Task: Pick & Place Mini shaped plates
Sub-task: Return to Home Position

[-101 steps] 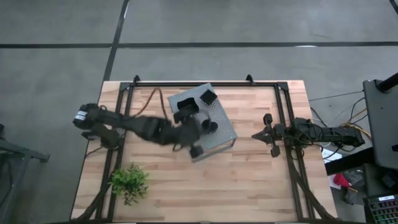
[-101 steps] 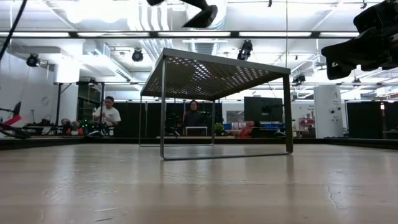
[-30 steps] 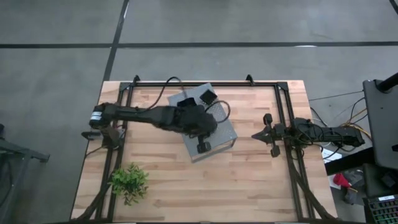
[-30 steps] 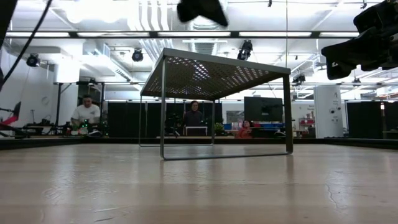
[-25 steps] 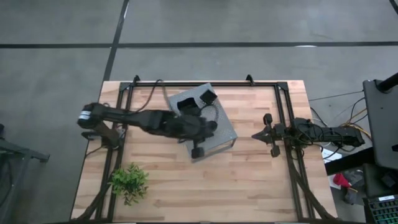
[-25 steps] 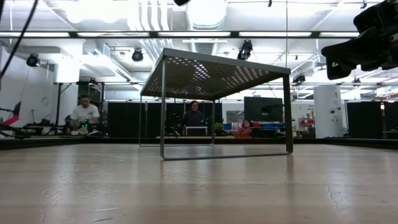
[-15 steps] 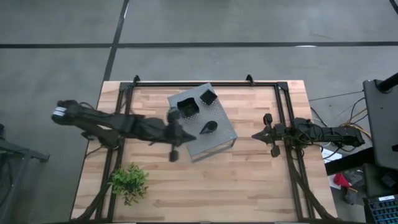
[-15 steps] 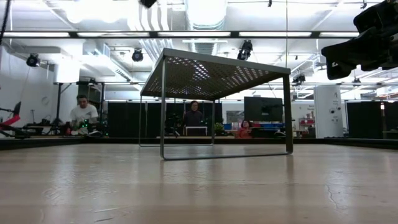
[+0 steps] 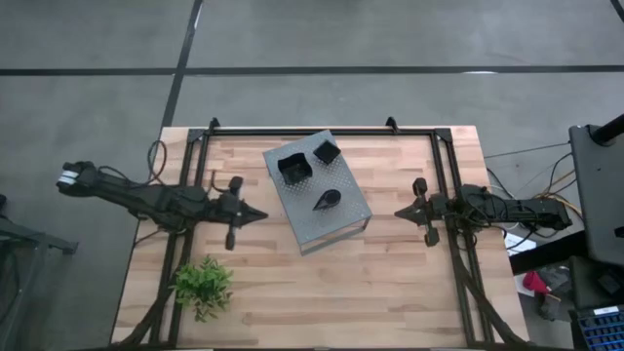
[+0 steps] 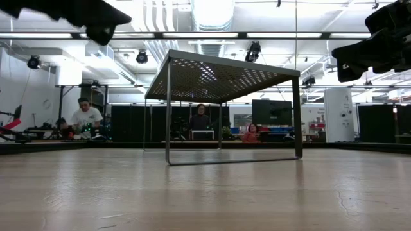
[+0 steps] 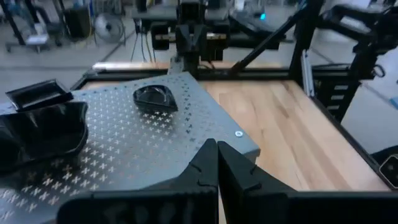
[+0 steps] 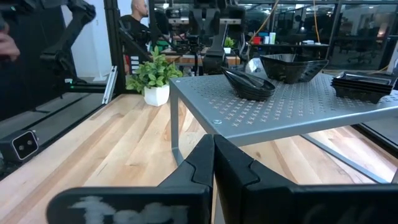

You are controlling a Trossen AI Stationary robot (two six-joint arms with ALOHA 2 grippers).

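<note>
The left gripper [image 9: 255, 214] hangs over the left part of the wooden table [image 9: 409, 292], just clear of the grey perforated shelf [image 9: 336, 226], and its two dark fingers [image 11: 202, 169] are pressed tip to tip with nothing between them. The right gripper [image 9: 402, 212] sits opposite at the right side of the table, pointing at the shelf, and its fingers [image 12: 199, 163] are likewise closed flat against each other, holding nothing and touching nothing. A small green plant [image 9: 203, 285] in a white pot stands on the table near the front left corner, well apart from both. Between the two grippers stands the shelf on thin metal legs, and the mini shaped plates [image 9: 326, 200] all rest on its top. All are glossy black. Closest to the shelf's middle is a leaf-shaped plate [image 11: 155, 98] with a pointed end, which looks like a few nested together. Farther back lies a deep stack of warped square plates [image 9: 292, 167] with wavy raised rims, and near the far corner a flat stack of square plates [image 9: 326, 151], apart from the other two. Beyond the table, a few people [image 10: 87, 115] sit at desks in the room under strip lights.
</note>
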